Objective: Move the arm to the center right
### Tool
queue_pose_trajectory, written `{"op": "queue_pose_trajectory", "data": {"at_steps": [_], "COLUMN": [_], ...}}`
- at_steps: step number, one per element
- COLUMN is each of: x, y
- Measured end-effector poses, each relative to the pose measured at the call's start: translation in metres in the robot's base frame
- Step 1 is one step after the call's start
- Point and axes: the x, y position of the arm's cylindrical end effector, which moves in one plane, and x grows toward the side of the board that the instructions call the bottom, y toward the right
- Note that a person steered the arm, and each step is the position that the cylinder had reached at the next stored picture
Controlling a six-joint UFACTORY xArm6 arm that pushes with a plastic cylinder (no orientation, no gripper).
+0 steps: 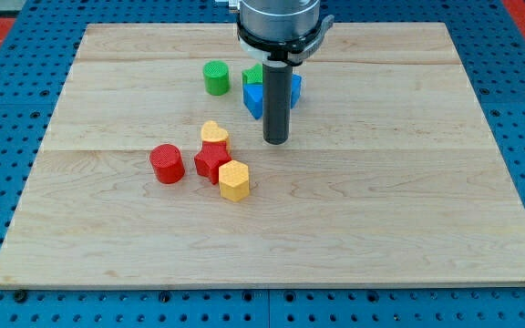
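My tip (275,141) rests on the bench (408,210) near its middle, below the blue block (255,98) (no fingers, just a rod), right of the yellow heart (213,133). No writing shows.

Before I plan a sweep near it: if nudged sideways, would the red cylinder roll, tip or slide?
The red cylinder stands upright on a flat end and looks squat, so it would probably slide, not roll or tip. An off-centre push might spin it. My tip is to its right, apart from it.
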Motion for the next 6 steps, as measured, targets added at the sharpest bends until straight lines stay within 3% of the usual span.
{"op": "queue_pose_trajectory", "data": {"at_steps": [1,4,6], "x": [0.006,-0.042,-0.061], "y": [-0.007,0.186,0.214]}}
